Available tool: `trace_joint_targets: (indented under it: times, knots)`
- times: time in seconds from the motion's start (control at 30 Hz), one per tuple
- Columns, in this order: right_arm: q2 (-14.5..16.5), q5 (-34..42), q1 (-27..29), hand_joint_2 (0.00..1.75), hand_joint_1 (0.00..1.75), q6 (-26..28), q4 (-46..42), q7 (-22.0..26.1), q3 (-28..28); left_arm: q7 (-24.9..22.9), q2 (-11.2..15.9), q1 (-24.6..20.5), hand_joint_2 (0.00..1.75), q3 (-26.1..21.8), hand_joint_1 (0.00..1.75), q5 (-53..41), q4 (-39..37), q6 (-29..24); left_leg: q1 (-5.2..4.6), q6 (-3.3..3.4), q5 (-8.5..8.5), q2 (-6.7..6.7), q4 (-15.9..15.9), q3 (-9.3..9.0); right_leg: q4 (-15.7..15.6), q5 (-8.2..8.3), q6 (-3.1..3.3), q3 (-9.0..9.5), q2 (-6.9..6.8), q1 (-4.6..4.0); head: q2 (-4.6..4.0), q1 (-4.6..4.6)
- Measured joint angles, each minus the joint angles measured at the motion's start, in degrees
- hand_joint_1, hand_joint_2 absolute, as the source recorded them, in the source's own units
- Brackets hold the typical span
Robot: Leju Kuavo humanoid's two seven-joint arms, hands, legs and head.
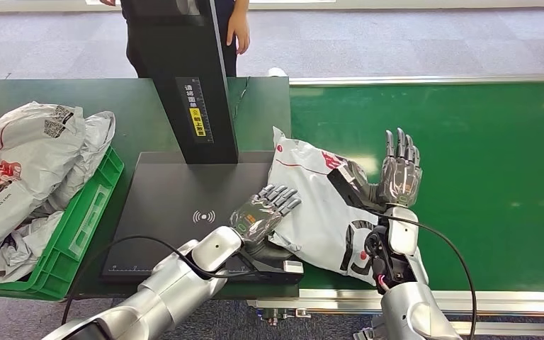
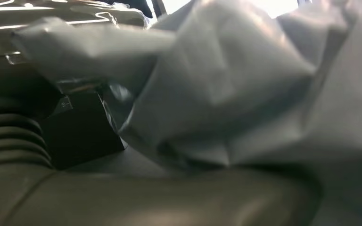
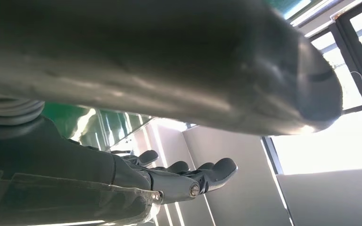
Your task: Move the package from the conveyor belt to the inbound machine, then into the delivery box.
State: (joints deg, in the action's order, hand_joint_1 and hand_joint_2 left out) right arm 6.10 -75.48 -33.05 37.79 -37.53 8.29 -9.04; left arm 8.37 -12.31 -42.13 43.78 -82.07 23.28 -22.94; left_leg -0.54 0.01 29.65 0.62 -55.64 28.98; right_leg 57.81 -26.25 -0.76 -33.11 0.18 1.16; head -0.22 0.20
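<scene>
Package (image 1: pixel 312 205) is a soft, crinkly, slippery poly mailer (likely light); grab its edges. Left robot hand (image 1: pixel 263 212) rests on it, right robot hand (image 1: pixel 397 170) released.

The package (image 1: pixel 312 212) lay partly hidden — the right hand (image 1: pixel 397 173) and its wrist covered the edge toward the conveyor belt (image 1: pixel 482 177), the left hand (image 1: pixel 265 212) the opposite edge. Print on the inbound machine (image 1: pixel 177 205) label was too small to read. Beyond the machine, a person (image 1: pixel 237 28) was cut off by the picture's edge.
</scene>
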Motion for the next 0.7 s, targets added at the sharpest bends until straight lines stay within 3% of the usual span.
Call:
trace_joint_targets:
  times: [0.1,0.7]
  knots:
    - [0.0,0.0,0.0,0.00,0.00,0.0,0.0,0.4,0.0,-0.3,0.0,0.2,1.75,-0.3,1.75,0.3,0.0,-0.2,0.00,0.00,0.00,0.00,0.0,0.01,0.0,0.00,0.00,0.00,0.00,0.00,0.00,0.00]
    - [0.2,0.0,-0.3,0.00,0.00,0.0,0.0,0.5,0.9,-1.4,0.1,1.1,1.75,-0.7,1.75,0.2,0.0,-1.8,0.00,0.00,0.00,0.01,0.0,0.01,0.0,0.00,0.00,0.00,0.01,-0.01,0.00,0.00]
